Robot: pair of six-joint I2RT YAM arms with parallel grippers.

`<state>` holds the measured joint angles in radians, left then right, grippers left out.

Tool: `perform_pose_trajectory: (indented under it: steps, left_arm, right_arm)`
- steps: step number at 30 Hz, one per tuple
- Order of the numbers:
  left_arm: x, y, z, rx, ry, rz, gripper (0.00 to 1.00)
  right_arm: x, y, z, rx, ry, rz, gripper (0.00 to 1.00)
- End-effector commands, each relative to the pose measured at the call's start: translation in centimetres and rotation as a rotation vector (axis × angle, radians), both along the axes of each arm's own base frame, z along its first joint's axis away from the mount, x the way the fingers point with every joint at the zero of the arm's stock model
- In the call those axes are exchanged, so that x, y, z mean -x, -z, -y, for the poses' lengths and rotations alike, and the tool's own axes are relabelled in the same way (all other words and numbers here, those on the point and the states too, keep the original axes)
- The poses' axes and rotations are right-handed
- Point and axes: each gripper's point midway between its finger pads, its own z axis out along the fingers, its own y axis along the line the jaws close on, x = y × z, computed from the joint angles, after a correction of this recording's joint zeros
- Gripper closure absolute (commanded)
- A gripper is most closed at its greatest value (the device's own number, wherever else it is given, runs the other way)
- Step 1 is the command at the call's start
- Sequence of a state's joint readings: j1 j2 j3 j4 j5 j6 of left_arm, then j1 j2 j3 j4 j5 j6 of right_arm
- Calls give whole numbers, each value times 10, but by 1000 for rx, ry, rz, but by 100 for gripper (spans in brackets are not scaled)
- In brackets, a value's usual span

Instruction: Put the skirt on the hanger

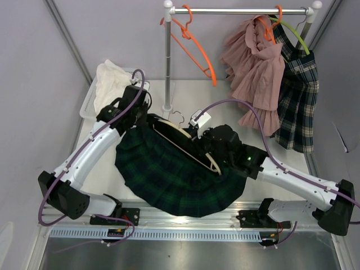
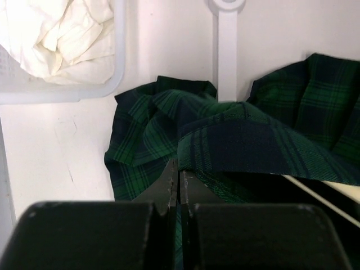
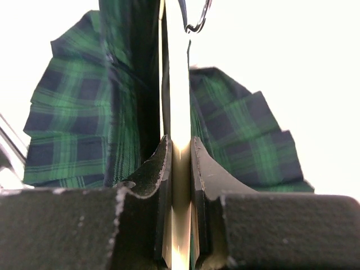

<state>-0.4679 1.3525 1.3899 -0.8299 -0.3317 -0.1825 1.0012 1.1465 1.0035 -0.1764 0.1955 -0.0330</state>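
A dark green plaid skirt (image 1: pixel 169 174) lies spread on the white table. A cream wooden hanger (image 1: pixel 185 145) with a metal hook (image 1: pixel 178 117) lies across its upper part. My left gripper (image 1: pixel 135 119) is shut on the skirt's waistband; in the left wrist view (image 2: pixel 179 169) the band (image 2: pixel 253 147) is lifted over the hanger's end (image 2: pixel 320 188). My right gripper (image 1: pixel 211 147) is shut on the hanger's arm (image 3: pixel 179 101), its hook (image 3: pixel 194 17) at the top of the right wrist view (image 3: pixel 179 147), skirt cloth (image 3: pixel 73 112) on both sides.
A white basket (image 1: pixel 90 101) of pale cloth stands at the back left (image 2: pixel 62 34). A rack pole (image 1: pixel 167 56) and its base (image 2: pixel 226 50) stand behind the skirt. The rail (image 1: pixel 242 10) carries an orange hanger (image 1: pixel 194 48), a pink garment (image 1: pixel 256 67) and a dark plaid skirt (image 1: pixel 297 90).
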Motion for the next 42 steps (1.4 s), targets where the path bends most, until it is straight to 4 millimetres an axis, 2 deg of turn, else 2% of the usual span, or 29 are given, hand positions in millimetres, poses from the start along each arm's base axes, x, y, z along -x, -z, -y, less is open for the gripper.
perform_pose_trajectory:
  steps: [1,2,6,11,12,14,15,18,19,21,22,25,26,28,29,30,33,35,38,42]
  left_arm:
    - [-17,-54,6,89,8,153,100]
    - [-17,-73,11,122,26,189,100]
    - [-17,-108,15,144,39,250,100]
    - [-18,-113,13,128,40,253,100]
    - [-16,-113,17,144,67,253,100]
    - [-14,-120,24,174,92,270,100]
    - [-13,-121,25,180,94,272,100]
    - [-15,-120,26,173,97,265,100]
    - [-15,-121,26,172,98,267,100]
    - [-16,-125,29,185,110,279,100]
    - [-14,-129,33,208,132,286,99]
    - [-12,-144,43,259,165,318,94]
    - [-12,-146,48,273,181,317,92]
    - [-12,-155,54,295,200,330,89]
    - [-12,-160,58,311,217,339,88]
    - [-11,-162,60,319,222,341,88]
    - [-11,-170,72,358,258,351,87]
    - [-11,-176,79,381,279,367,77]
    - [-12,-181,88,395,305,372,75]
    - [-14,-184,98,415,327,375,62]
  right_arm:
    - [7,-56,8,-43,8,87,100]
    - [9,-58,9,-28,5,81,100]
    - [15,-61,6,-13,0,85,100]
    - [27,-63,-3,-3,-38,76,100]
    - [27,-69,-4,-9,-39,78,100]
    - [26,-68,-5,8,-17,69,100]
    - [27,-82,-6,-25,-8,69,100]
    - [32,-98,-4,-45,6,45,100]
    - [35,-113,1,-41,9,44,100]
    - [37,-121,2,-24,41,31,100]
    - [40,-133,9,-15,55,32,100]
    - [41,-136,17,34,106,20,100]
    - [43,-149,20,8,114,25,100]
    - [43,-156,27,14,143,27,100]
    - [45,-169,31,-14,146,32,100]
    - [46,-174,34,-23,152,31,100]
    - [48,-179,48,17,175,15,100]
    - [44,-178,53,40,216,15,100]
    - [43,-181,67,40,258,13,100]
    - [48,-188,80,28,272,0,100]
